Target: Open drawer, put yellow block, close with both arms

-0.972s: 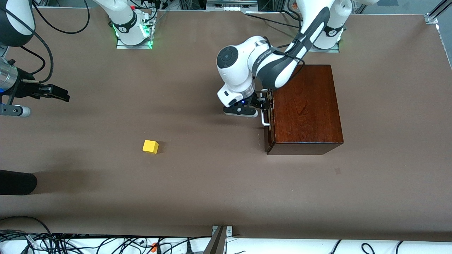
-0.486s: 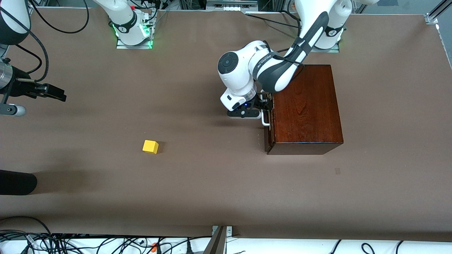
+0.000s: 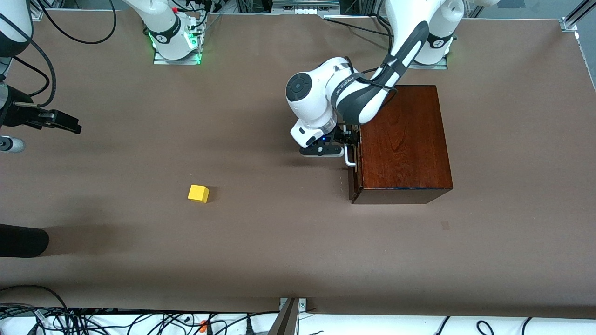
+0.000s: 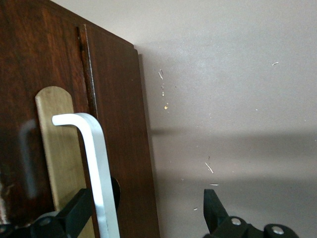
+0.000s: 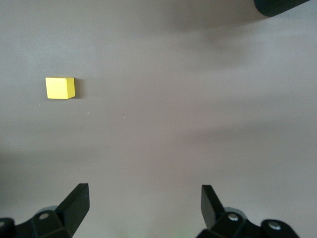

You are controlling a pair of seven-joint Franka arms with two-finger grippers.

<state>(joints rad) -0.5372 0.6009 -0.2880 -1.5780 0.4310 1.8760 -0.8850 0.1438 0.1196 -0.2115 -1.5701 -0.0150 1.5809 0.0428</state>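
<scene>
While the drawer [image 3: 355, 153] is shut, the left gripper [image 3: 343, 148] straddles its handle [image 4: 94, 163] unclenched — next, clamp and pull; the right gripper [image 5: 143, 206] waits spread, well apart from the drawer.

The left arm [image 3: 368, 93] is bending down at center frame, its left gripper [image 3: 345, 145] spreading wide; the right gripper [image 3: 56, 120] is gaping open at the left edge.

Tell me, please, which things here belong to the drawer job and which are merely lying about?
Job:
- drawer, shut, in the wooden box
- white handle
- yellow block
- left gripper, open around the handle
- right gripper, open above bare table

Lying about:
- cables along the table edge
- black object
</scene>
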